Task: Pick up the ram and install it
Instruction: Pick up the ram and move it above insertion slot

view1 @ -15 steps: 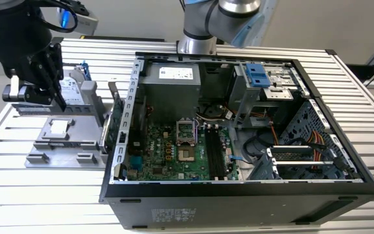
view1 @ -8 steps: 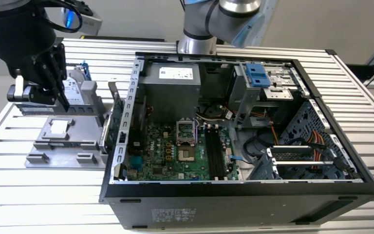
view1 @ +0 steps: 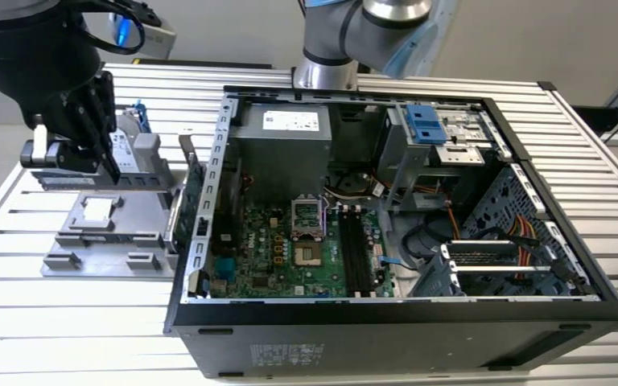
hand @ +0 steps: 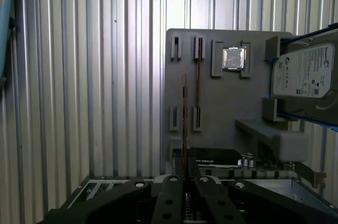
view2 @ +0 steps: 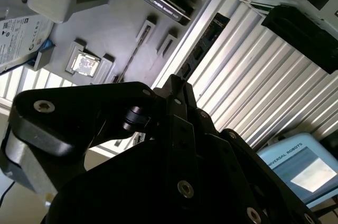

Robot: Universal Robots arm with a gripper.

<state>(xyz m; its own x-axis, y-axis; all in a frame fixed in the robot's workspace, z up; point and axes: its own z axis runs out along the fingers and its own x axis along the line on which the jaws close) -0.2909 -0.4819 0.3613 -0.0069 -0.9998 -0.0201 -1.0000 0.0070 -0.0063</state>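
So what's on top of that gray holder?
A hard drive, a square chip and a dark card. The drive hides what is under it; the ram covers a thin strip.

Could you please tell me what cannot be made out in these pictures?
Ram: edge-on in the first wrist view, chips unseen; its held end hidden by the tool.
Motherboard slots: too small in the exterior view to judge their latches.
Hard drive: cut off by the first wrist view's edge.
Grey fixture: partly hidden by the tool's body in the second wrist view.
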